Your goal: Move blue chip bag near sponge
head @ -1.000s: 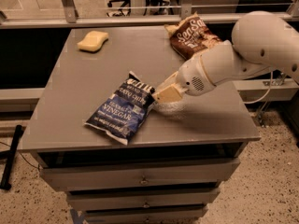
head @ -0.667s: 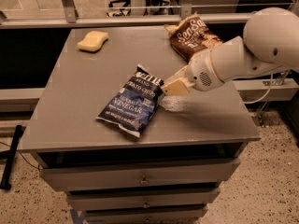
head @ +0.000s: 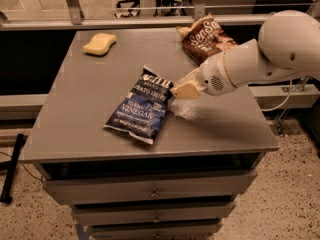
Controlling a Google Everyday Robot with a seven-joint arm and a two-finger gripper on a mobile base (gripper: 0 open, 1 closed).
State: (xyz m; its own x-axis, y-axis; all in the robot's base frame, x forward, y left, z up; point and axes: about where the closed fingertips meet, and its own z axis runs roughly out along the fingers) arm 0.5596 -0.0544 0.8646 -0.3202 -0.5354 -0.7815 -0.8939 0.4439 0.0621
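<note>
Grey bench [head: 75, 109]: the pincer [head: 183, 90], reaching from three o'clock, is closed on the blue chip bag [head: 137, 106]; the sponge [head: 99, 43] lies at eleven o'clock.

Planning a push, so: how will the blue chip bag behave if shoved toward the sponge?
The blue chip bag looks crinkly and puffed, so probably light and floppy. The end effector sits at its upper right corner; pushing there may pivot it. Lying flat, it shouldn't roll.

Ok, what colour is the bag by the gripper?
Dark blue bag with white lettering, in the camera view; gripper at its right edge.
</note>
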